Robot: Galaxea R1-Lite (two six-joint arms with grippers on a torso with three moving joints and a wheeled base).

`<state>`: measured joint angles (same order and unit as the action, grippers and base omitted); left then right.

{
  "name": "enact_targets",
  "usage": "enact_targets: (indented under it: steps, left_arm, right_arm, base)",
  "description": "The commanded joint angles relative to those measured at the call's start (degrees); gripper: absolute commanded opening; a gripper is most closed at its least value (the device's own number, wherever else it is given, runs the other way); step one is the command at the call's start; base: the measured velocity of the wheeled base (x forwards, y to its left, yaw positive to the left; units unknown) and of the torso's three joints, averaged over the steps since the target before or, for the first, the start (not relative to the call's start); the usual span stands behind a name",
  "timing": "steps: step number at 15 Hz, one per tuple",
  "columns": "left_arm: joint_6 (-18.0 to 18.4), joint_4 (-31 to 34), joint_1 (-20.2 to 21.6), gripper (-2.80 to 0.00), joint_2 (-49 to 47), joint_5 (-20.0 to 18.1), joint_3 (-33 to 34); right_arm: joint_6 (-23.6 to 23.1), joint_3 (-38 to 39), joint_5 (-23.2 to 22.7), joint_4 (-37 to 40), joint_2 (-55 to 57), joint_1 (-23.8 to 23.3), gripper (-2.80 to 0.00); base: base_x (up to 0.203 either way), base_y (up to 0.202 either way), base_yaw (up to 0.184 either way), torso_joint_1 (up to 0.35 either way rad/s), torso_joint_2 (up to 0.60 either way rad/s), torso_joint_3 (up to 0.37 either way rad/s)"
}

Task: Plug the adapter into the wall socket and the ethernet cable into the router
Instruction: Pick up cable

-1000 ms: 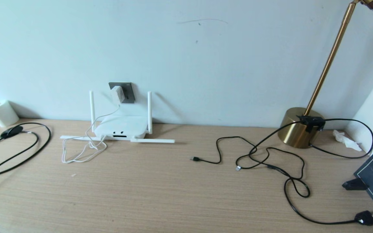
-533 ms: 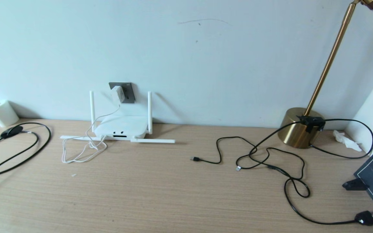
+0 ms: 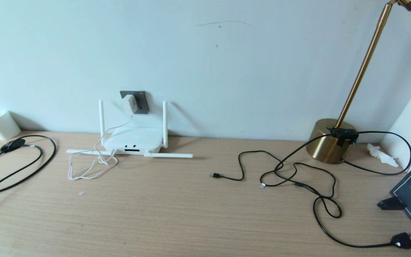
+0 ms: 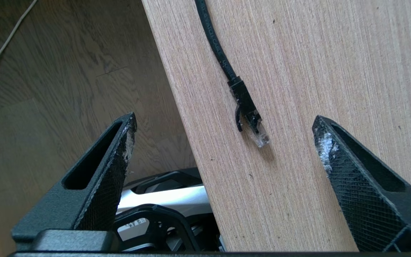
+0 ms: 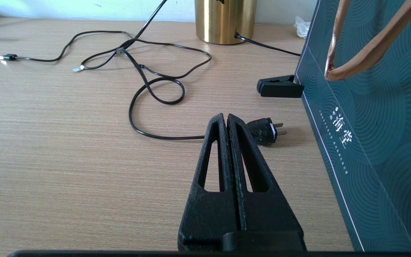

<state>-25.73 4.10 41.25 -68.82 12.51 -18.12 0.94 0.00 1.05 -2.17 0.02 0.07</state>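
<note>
The white adapter (image 3: 129, 103) sits in the dark grey wall socket (image 3: 140, 102), and its thin white cord (image 3: 91, 167) lies coiled on the table. Below it lies the white router (image 3: 134, 140), two antennas upright and two flat. In the left wrist view the ethernet cable (image 4: 219, 53) lies on the table near its edge, and its clear plug (image 4: 259, 135) points toward my left gripper (image 4: 224, 119). That gripper hovers open and empty above the plug. My right gripper (image 5: 226, 117) rests low over the table's right side, shut on nothing.
A black cable loop (image 3: 30, 167) and a paper roll (image 3: 2, 125) lie at the table's left. At the right are a brass lamp base (image 3: 328, 141), tangled black USB cables (image 3: 280, 171), a black power plug (image 5: 262, 131), a black clip (image 5: 278, 87) and a dark green bag (image 5: 366, 135).
Nothing on the table has moved. A small dark tip at the head view's lower left edge has gone out of view.
</note>
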Motion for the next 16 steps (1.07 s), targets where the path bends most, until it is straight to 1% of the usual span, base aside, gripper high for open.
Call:
enact_targets:
  steps: [1,13,16]
  left_arm:
    - [-0.2,-0.1,0.0,0.00,-0.1,0.1,-0.3]
    - [0.0,-2.7,-0.6,0.00,-4.2,-0.3,-0.2]
    - [-0.1,-2.9,-2.6,0.00,-4.6,-0.1,-0.2]
  right_arm:
    - [0.0,0.6,0.0,0.0,0.0,0.0,-2.80]
    - [0.0,0.6,0.0,0.0,0.0,0.0,-2.80]
    - [0.0,0.6,0.0,0.0,0.0,0.0,-2.80]
  base:
    - [0.000,0.000,0.000,0.000,0.00,0.000]
    - [0.000,0.000,0.000,0.000,0.00,0.000]
    - [0.000,0.000,0.000,0.000,0.00,0.000]
